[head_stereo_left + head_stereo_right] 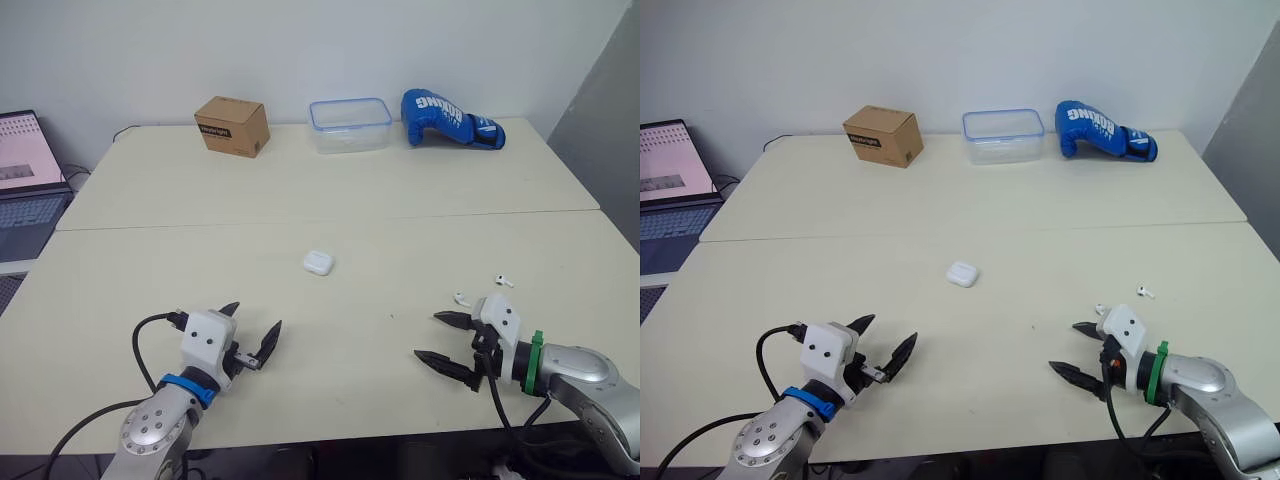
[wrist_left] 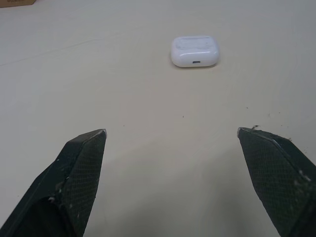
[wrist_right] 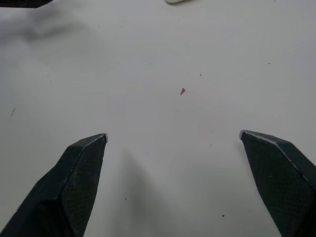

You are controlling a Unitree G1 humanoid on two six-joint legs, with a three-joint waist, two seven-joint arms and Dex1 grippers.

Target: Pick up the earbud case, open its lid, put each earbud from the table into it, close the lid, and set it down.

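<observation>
two black-fingered grippers hover low over the near part of the cream table (image 1: pixel 300 190), and both are empty. the left gripper (image 1: pixel 258 314) has its fingers spread wide, and the right gripper (image 1: pixel 426 335) is spread just as wide, pinching nothing. ahead of the left gripper, near the middle of the table, lies the small white rounded plastic earbud case (image 1: pixel 318 262), lid shut and well apart from both grippers. just beyond the right gripper lies a small white earbud (image 1: pixel 461 297), close beside the wrist housing, with a second earbud (image 1: pixel 503 281) a little farther out. judging by this, the task has not begun: the case is unlifted and unopened and both earbuds are loose on the table. picking up, opening, loading twice, closing and setting down are all left. the left wrist view looks straight at the case between its fingers and adds a small dark port on the facing side, too small to tell from the head views. the head views place the earbuds, while the right wrist view looks across bare tabletop.
</observation>
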